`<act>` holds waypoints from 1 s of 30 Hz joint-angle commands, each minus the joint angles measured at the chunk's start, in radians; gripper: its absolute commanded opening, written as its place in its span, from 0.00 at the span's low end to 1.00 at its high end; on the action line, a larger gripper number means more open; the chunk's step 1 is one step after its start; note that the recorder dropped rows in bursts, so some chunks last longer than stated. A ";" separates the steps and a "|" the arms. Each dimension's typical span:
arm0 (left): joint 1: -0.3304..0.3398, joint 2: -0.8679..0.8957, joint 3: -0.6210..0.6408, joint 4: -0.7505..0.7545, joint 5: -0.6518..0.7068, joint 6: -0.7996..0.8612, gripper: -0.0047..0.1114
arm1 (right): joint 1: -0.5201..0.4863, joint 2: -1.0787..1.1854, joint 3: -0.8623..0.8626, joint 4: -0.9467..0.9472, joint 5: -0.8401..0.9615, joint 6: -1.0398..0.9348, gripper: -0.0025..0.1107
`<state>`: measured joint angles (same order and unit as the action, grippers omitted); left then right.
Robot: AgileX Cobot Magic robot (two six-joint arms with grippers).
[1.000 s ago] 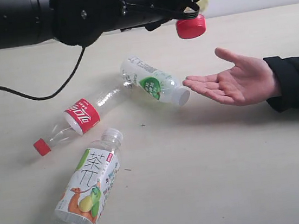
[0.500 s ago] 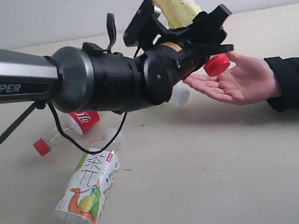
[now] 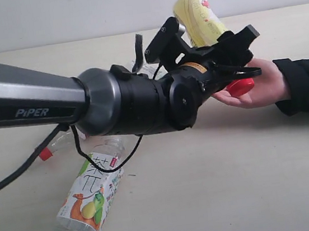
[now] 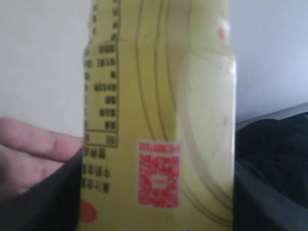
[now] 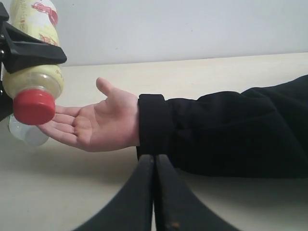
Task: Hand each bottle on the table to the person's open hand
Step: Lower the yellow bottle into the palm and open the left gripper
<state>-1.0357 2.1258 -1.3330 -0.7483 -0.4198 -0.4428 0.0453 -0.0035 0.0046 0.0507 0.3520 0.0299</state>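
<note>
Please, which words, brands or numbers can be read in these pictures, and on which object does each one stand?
"PiPER": on the left arm.
"茶": the large character on the tea bottle; its smaller print is too small to read.
yellow bottle: black small print and a red code square, both too blurred to read.
No other text is readable.

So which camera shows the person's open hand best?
Right wrist view: the whole hand is unobstructed, the yellow bottle by its fingertips. Exterior view: the left gripper hides the fingers. Left wrist view: only fingertips.
</note>
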 commanded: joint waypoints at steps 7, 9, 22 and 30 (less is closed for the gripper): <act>-0.030 0.032 -0.004 0.000 -0.008 -0.010 0.04 | 0.001 0.003 -0.005 0.001 -0.006 -0.001 0.02; -0.030 0.032 -0.004 0.000 -0.008 -0.010 0.04 | 0.001 0.003 -0.005 0.001 -0.006 -0.001 0.02; -0.030 0.032 -0.030 0.010 0.090 -0.007 0.09 | 0.001 0.003 -0.005 0.001 -0.006 -0.001 0.02; -0.020 0.034 -0.051 0.005 0.122 -0.009 0.24 | 0.001 0.003 -0.005 0.003 -0.006 -0.001 0.02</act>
<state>-1.0622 2.1596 -1.3762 -0.7432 -0.3073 -0.4508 0.0453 -0.0035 0.0046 0.0507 0.3538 0.0299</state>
